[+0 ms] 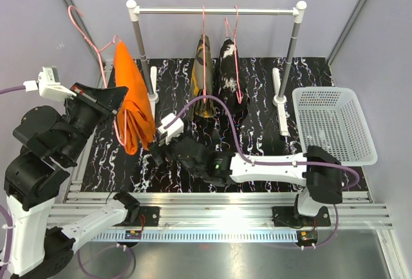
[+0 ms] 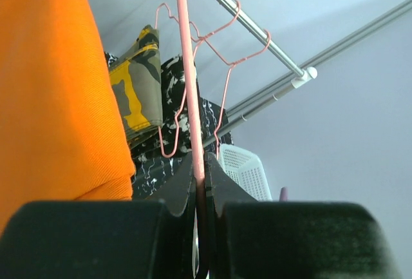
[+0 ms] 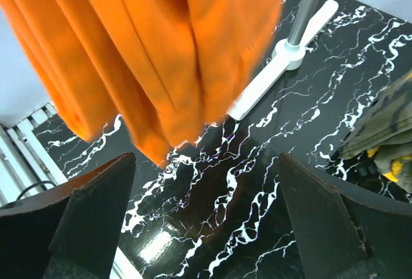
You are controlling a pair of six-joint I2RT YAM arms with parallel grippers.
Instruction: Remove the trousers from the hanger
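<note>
Jaws spread wide, right gripper (image 3: 206,163) sits below the orange trousers (image 3: 161,47).
The left gripper (image 2: 199,163) is clamped on the pink hanger (image 2: 185,66), held off the rail (image 1: 215,11) to its left. The cloth hangs long-axis down, its lower end just above and ahead of the right gripper, the nearer arm for pulling it off.

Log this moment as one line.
left gripper: shut on pink hanger | orange trousers: on hanger, off rail | right gripper: open, under trousers
</note>
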